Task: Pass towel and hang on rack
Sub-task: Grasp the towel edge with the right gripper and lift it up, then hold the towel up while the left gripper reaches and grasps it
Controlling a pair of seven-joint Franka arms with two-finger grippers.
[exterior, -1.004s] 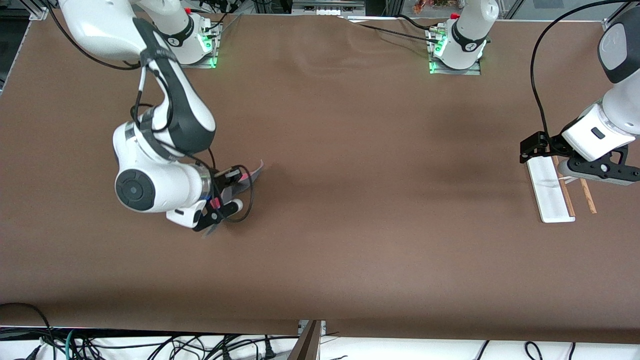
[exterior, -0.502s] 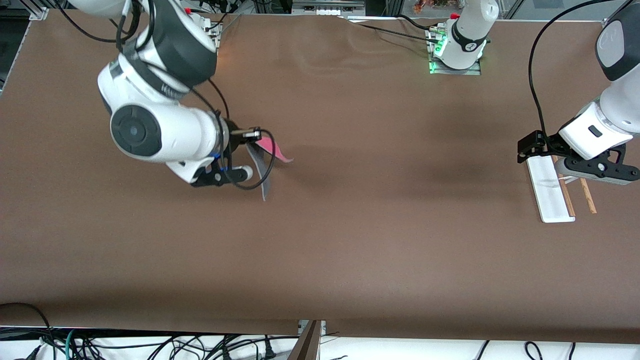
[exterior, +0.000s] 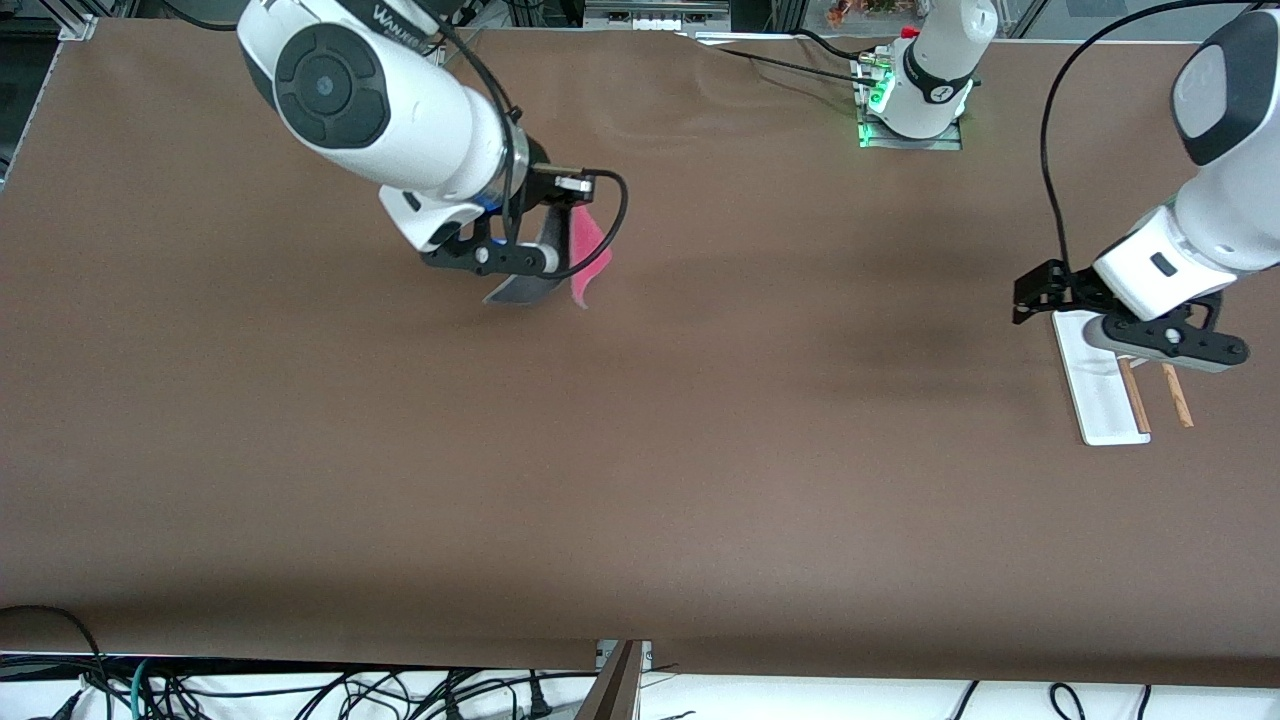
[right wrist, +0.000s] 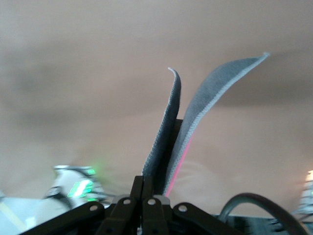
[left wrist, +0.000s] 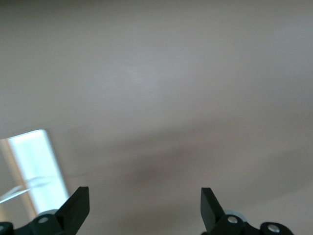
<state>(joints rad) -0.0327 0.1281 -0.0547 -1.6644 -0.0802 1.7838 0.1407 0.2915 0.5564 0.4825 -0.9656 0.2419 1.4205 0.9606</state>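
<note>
Right gripper (exterior: 545,235) aloft over tabletop (exterior: 640,480) toward right arm's end, near robots' edge; fingers clamped on towel (exterior: 575,262), folded, hanging in air. Front view: pink face plus grey flap. Right wrist view: grey faces (right wrist: 195,122) mostly, thin pink sliver, pads pinched tight at fold.

Left gripper (exterior: 1040,300) over rack (exterior: 1105,400) at left arm's end; fingers (left wrist: 76,208) spread wide, holding nothing. Left wrist view: white base, brown rod, white crosspiece; front view shows brown rods (exterior: 1178,398) too.
</note>
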